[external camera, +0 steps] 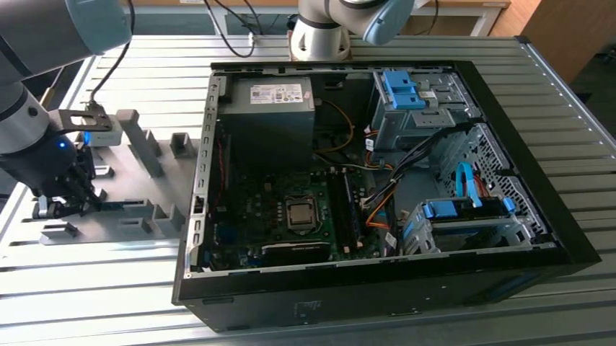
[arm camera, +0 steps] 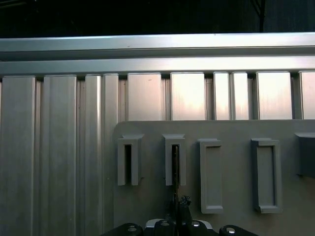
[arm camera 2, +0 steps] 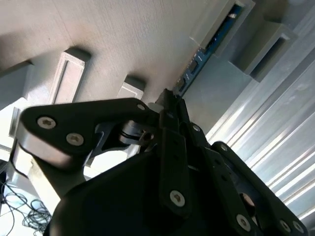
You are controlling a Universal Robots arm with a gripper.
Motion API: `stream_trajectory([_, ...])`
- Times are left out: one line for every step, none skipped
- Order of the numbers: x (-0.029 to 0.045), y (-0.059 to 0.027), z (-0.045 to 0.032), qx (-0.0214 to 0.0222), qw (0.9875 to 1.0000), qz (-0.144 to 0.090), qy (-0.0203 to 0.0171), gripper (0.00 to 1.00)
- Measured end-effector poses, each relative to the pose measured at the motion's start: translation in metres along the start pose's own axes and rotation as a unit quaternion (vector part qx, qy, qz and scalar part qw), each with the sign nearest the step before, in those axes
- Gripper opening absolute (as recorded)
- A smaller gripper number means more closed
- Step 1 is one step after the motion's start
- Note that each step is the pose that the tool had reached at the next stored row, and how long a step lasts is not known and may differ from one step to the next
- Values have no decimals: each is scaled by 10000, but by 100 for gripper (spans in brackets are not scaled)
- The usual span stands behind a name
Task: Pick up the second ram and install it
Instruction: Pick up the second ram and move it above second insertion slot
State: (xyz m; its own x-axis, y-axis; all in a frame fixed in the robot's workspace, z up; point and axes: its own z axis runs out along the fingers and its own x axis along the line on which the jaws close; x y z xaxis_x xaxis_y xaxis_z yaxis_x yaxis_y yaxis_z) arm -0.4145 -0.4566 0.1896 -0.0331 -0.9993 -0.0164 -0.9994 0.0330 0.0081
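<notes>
The second ram [arm camera 2: 211, 45] is a thin green stick with dark chips. It lies on edge in the slots of grey fixture blocks, and in the first wrist view it is a thin dark edge [arm camera: 174, 167] standing in one slot. My gripper [arm camera 2: 171, 98] is down at the stick's near end, its black fingers closed narrowly together on that edge. The first wrist view shows the same gripper [arm camera: 178, 207] pinching the stick just below the slot. In the exterior view my gripper [external camera: 68, 200] sits low over the grey fixture plate [external camera: 125, 180], at that view's left of the computer.
An open black computer case [external camera: 337, 66] lies in the middle of the slatted metal table, with a power supply [external camera: 270, 108], a processor socket [external camera: 300, 214] and a dark memory stick [external camera: 344, 209] seated on the board. Upright fixture blocks [external camera: 144, 140] stand beside my gripper. Another arm's base [external camera: 322, 36] is behind the case.
</notes>
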Motion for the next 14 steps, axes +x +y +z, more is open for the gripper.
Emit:
stream_trajectory([0, 0, 0, 0, 10000, 0, 0, 15])
stream_trajectory([0, 0, 0, 0, 10000, 0, 0, 15])
stream_trajectory([0, 0, 0, 0, 10000, 0, 0, 15])
stream_trajectory([0, 0, 0, 0, 10000, 0, 0, 14])
stream_trajectory([0, 0, 0, 0, 10000, 0, 0, 14])
stream_trajectory([0, 0, 0, 0, 10000, 0, 0, 14])
stream_trajectory([0, 0, 0, 0, 10000, 0, 0, 14])
stream_trajectory([0, 0, 0, 0, 10000, 0, 0, 14])
stream_trajectory([0, 0, 1, 0, 10000, 0, 0, 14])
stream_trajectory([1, 1, 1, 0, 10000, 0, 0, 14])
stream_trajectory([2, 1, 0, 0, 10000, 0, 1, 14])
stream_trajectory([4, 1, 0, 0, 10000, 0, 0, 14])
stream_trajectory([8, 0, 0, -1, 10000, -1, 1, 14])
stream_trajectory([15, 0, 1, 0, 10000, -6, 2, 14])
